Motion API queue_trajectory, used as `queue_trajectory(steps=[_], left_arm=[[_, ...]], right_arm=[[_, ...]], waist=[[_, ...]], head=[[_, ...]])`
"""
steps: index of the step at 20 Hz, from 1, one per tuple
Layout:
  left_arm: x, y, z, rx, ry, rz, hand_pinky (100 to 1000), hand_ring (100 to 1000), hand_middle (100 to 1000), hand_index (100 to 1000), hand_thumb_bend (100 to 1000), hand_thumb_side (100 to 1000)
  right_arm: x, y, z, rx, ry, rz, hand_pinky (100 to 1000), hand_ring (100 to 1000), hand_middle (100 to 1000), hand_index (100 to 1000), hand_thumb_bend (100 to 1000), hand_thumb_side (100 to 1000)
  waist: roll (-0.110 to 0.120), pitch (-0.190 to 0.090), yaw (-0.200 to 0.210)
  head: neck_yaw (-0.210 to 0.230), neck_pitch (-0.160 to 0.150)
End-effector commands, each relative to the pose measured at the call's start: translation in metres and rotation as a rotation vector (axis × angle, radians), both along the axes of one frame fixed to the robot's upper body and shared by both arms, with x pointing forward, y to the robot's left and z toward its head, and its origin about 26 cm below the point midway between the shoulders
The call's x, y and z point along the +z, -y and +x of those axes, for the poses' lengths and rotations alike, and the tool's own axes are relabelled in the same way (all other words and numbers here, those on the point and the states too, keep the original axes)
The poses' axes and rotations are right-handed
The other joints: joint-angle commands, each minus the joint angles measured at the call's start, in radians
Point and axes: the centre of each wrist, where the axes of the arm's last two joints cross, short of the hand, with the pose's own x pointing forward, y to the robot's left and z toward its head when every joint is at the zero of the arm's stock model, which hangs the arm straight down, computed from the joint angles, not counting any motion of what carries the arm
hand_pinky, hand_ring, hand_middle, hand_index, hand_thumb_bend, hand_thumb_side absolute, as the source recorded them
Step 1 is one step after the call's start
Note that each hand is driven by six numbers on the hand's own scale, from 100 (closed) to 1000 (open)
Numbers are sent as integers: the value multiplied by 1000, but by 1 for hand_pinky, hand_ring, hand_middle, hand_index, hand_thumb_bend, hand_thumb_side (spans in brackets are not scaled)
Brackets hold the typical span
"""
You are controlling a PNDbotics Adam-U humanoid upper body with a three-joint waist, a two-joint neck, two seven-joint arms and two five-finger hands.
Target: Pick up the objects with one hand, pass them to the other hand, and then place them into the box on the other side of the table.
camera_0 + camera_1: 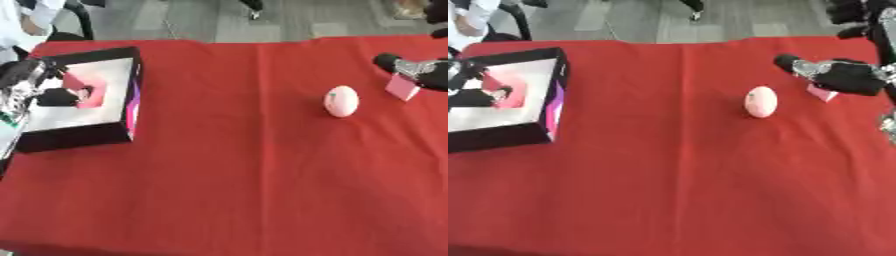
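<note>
Worktop: we see a worktop (227, 190) draped in a red cloth, filling most of the frame, with grey floor beyond its far edge.
Box: a black-walled box (131, 90) with a pale floor sits at the upper left of the frame; we judge it to be the drop-off for the task.
Left hand: our left hand (54, 96) reaches over the box from the left edge, its fingers curled round a pink object (90, 87) held low inside the box, which suggests it is being set down there.
Right hand: our right hand (846, 76) sits at the upper right, fingers above a small pink block (822, 93), not yet grasping it.
Egg-shaped object: a pale pink egg-shaped object (341, 101) rests on the cloth right of centre, near the right hand but apart from it, and well apart from the box.
Stage, as we judge it: one thing is going into the box, one is still to be picked up, and the egg shape is not yet handled.
</note>
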Motion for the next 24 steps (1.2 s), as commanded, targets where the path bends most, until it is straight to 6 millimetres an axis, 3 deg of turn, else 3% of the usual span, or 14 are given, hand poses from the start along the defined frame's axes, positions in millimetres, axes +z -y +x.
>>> queue_trajectory(steps=[1,8,12,15,19,24], left_arm=[[16,-9,1,19,26,24,849,833,744,827,534,479],[22,-11,0,36,59,10,835,820,731,821,476,431],[33,-10,-5,44,134,-37,816,787,712,803,312,418],[44,-7,-10,35,218,-97,802,776,720,796,179,543],[56,2,-19,-26,345,-181,803,785,736,804,145,609],[55,18,-35,-133,463,-256,805,783,731,796,141,640]], right_arm=[[14,3,-3,-8,41,-24,714,770,696,799,740,274],[16,7,-4,-21,52,-20,714,770,696,800,741,277],[18,11,-5,-30,61,-26,717,772,699,802,741,276],[19,15,-7,-34,33,-39,719,774,703,801,737,262],[21,26,-11,-55,-64,-78,733,783,716,807,741,240],[27,40,-14,-114,-175,-160,760,806,750,822,753,216]], waist=[[-11,3,0],[-11,-1,1],[-15,1,2],[-17,3,4],[-21,6,7],[-25,11,7]], head=[[2,-1],[-7,-1],[-36,-1],[-66,-1],[-102,-1],[-143,-1]])
